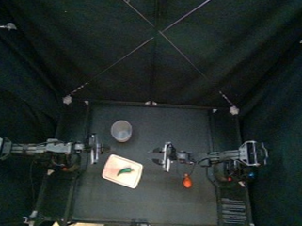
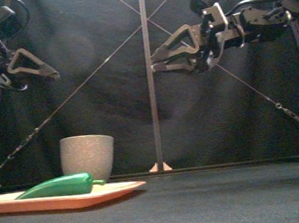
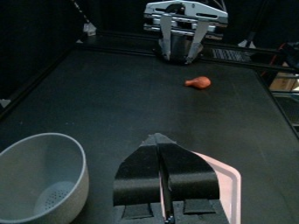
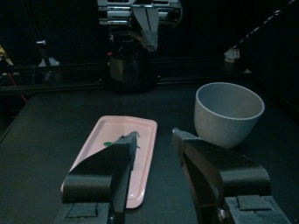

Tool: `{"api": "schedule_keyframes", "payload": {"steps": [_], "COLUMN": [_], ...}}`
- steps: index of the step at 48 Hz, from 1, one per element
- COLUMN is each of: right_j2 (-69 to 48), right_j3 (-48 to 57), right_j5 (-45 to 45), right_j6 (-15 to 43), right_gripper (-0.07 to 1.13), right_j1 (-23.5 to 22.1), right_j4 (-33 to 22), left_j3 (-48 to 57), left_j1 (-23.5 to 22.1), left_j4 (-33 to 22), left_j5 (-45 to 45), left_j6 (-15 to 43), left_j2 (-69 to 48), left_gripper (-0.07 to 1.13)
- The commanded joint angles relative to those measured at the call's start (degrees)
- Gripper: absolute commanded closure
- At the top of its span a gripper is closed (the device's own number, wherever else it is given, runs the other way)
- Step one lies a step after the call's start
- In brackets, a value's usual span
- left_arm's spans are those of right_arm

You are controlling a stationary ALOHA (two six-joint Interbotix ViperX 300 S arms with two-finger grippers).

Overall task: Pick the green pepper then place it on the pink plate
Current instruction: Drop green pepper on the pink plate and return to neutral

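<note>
The green pepper lies on the pink plate at the table's front left. In the right wrist view the pepper shows partly behind one jaw, resting on the plate. My right gripper hangs high above the table's middle, open, with nothing between its jaws. My left gripper is raised at the left, shut and holding nothing, by the plate's far left corner.
A tall grey speckled cup stands just behind the plate. A small orange-red toy lies on the table to the plate's right, below the right arm.
</note>
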Motion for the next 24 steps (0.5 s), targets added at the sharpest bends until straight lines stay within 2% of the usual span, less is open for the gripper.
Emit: {"api": "schedule_keyframes", "payload": {"steps": [1,24], "right_j2": [-3.9,-11.6], "right_j3": [1.7,9.7], "right_j5": [-1.2,-8.2], "right_j6": [0.0,0.0], "right_gripper": [0.28,0.28], "right_j1": [-0.7,-1.4], "right_j4": [0.3,0.9], "left_j3": [-0.8,-0.7], "left_j1": [-0.1,-0.4], "left_j4": [1.3,8.8], "left_j5": [-1.6,-4.9], "left_j6": [0.1,0.0], "left_j2": [0.2,0.2], "left_gripper": [0.94,0.95]}}
